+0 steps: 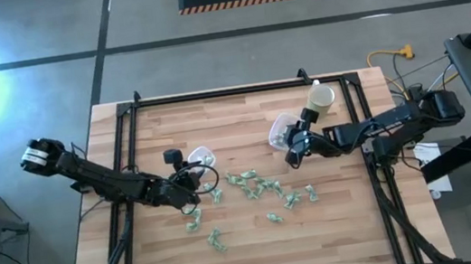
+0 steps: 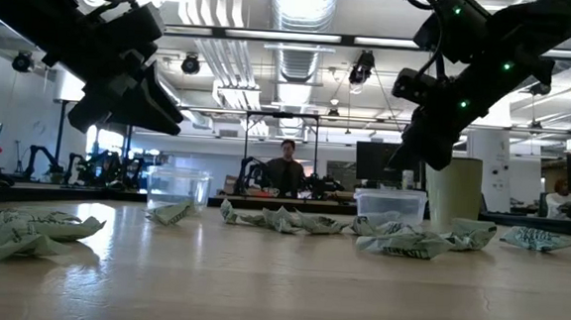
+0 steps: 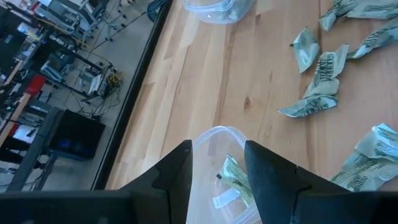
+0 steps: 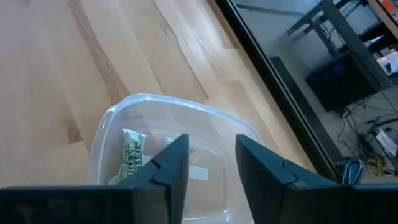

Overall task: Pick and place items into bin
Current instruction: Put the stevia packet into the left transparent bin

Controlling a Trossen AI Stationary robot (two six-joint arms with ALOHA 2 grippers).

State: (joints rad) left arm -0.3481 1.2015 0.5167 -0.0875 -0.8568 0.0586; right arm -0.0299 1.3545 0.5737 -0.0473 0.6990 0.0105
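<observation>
A: Workshop background: grey floor, monitors and spare arms behind a pale wooden plank desk (image 1: 259,238) in a black frame. Where are the task pieces?

B: Small crumpled pale green and white wrapped pieces (image 1: 261,188) lie scattered mid-desk, between the two arms. One sits inside the left clear plastic tub (image 3: 214,168), at least two inside the right clear plastic tub (image 4: 155,143).

A: Left end effector (image 1: 189,180)?

B: Above its tub, over the tub's opening. Fingers (image 3: 177,177) apart, nothing between them.

A: Right end effector (image 1: 296,151)?

B: Above the right tub, near the desk's far side. Fingers (image 4: 171,165) apart, nothing held; in the wrist view the tub's inside shows through the gap.

A: Anything else?

B: Tall cream-coloured cup (image 1: 320,97) upright just beyond the right tub. A person (image 2: 286,170) shows far back in the low view.
</observation>
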